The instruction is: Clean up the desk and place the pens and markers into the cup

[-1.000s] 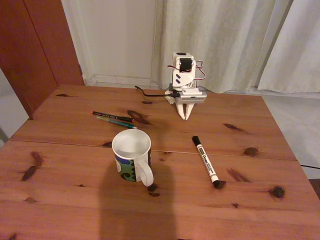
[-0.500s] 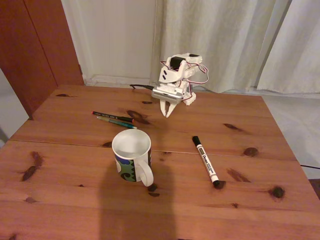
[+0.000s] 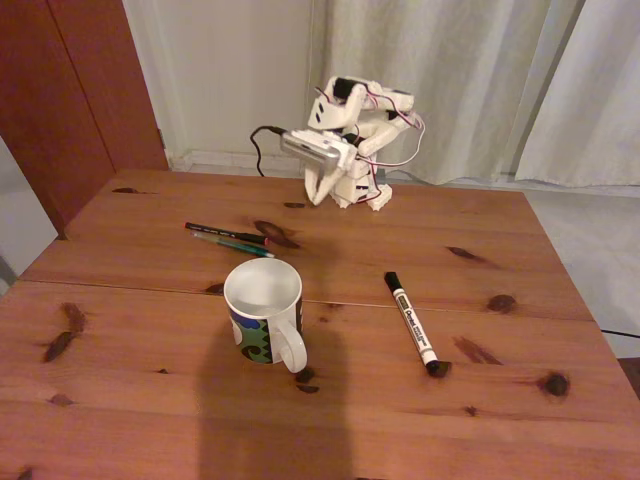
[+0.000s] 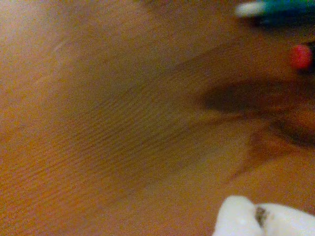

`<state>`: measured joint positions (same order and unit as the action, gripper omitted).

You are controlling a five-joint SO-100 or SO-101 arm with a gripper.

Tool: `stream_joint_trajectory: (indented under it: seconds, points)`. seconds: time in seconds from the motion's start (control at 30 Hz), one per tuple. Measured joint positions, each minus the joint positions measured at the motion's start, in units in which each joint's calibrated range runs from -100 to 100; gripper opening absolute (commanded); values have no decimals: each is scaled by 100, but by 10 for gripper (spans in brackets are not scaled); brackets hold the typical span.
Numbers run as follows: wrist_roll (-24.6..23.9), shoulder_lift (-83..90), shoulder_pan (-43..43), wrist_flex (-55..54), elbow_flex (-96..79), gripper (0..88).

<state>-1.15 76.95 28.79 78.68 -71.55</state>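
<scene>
Knotty reddish wood desk [image 3: 150,400] before pale curtains [image 3: 450,80]; claw [image 3: 316,190] pressed together, empty.

Desk [image 3: 150,400]: reddish-brown wood, dark knots, straight seam across.
Cup [image 3: 263,310]: white mug, upright, swirl pattern low, handle toward camera.
Pens [image 3: 230,238]: two thin ones side by side, seemingly touching, behind the cup.
Marker [image 3: 411,322]: white barrel, black cap, flat, right of cup.

Reddish-brown knotted desk [image 3: 140,400]; white cup [image 3: 263,311] with blue-green-black swirls; white black-capped marker [image 3: 411,323]; black and teal pens [image 3: 230,239]; white gripper [image 3: 316,190].
</scene>
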Motion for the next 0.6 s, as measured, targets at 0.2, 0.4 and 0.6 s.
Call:
stream_joint_trajectory:
  seconds: [0.2, 0.4, 0.6]
  points:
    - [-322, -1873, 293, 0, 1401, 8]
    - [-1187, -3805, 286, 0, 2921, 8]
    - [-2222, -5441, 301, -8, 4450, 8]
